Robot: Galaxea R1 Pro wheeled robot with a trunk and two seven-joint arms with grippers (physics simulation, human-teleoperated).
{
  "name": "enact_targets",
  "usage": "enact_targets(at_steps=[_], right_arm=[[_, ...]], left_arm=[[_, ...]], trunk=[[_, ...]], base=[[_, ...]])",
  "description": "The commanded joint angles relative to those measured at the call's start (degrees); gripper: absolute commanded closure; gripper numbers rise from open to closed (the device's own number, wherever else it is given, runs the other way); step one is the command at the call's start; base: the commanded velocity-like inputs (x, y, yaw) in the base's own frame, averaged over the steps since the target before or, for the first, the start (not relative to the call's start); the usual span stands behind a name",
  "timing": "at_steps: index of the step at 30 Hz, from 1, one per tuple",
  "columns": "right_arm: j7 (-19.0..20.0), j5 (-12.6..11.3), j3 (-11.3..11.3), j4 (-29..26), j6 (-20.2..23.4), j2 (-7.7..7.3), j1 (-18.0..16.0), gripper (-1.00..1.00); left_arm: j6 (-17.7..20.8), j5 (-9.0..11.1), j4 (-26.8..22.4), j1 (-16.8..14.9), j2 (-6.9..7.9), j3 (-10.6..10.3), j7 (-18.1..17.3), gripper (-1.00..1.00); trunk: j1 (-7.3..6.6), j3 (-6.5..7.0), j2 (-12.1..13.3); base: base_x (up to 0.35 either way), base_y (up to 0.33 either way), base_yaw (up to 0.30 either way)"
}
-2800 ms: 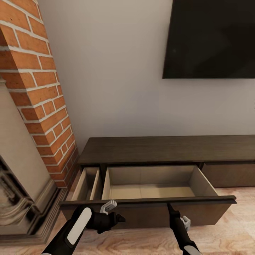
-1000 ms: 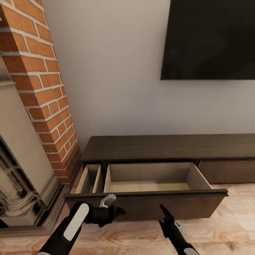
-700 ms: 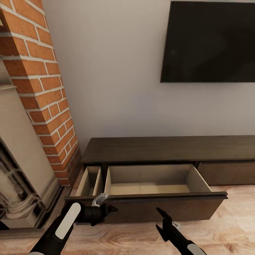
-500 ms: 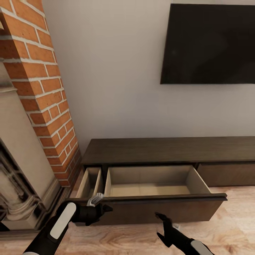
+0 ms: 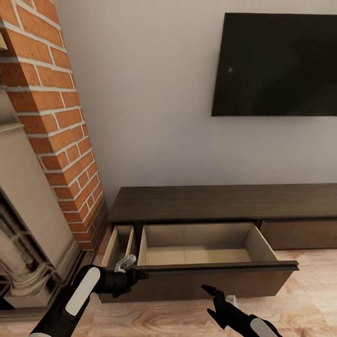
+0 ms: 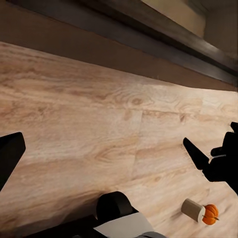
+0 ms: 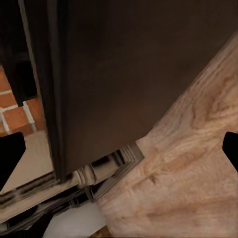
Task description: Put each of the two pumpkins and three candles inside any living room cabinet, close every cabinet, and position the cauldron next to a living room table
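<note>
Along wall: cabinet (image 5: pixel 224 202) long axis left-right, drawer (image 5: pixel 201 255) open toward robot.

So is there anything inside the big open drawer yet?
No, in the head view the open drawer of the cabinet shows only its bare beige floor and walls.

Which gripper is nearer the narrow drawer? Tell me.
Left. The left gripper is by the narrow drawer, at its front; the right gripper is below the wide drawer.
</note>
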Motion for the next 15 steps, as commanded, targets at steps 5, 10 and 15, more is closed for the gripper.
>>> enact_targets(at_steps=[5,10,15], right_arm=[[1.31,1.25,0.20,1.56,-1.53,-1.68,-1.67,-1.00],[-0.30,-0.24,-0.32,-0.09,-3.10,-1.82,-2.56,-1.00],[-0.74,-1.90,-0.38,-0.84,-4.69,-1.85,-2.56,-1.00]], left_arm=[[-0.24,2.15,-1.68,0.78,1.68,0.13,-1.02,-1.00],[-0.30,4.01,-1.72,0.18,0.19,1.62,-2.07,-1.00],[-0.30,5.68,-1.54,0.15,0.16,1.90,-2.54,-1.00]], trunk=[[-0.01,-0.05,-0.02],[-0.01,-0.05,-0.02],[-0.01,-0.05,-0.02]], base=[[0.000,0.000,0.000],[-0.028,0.000,0.000],[-0.203,0.000,0.000]])
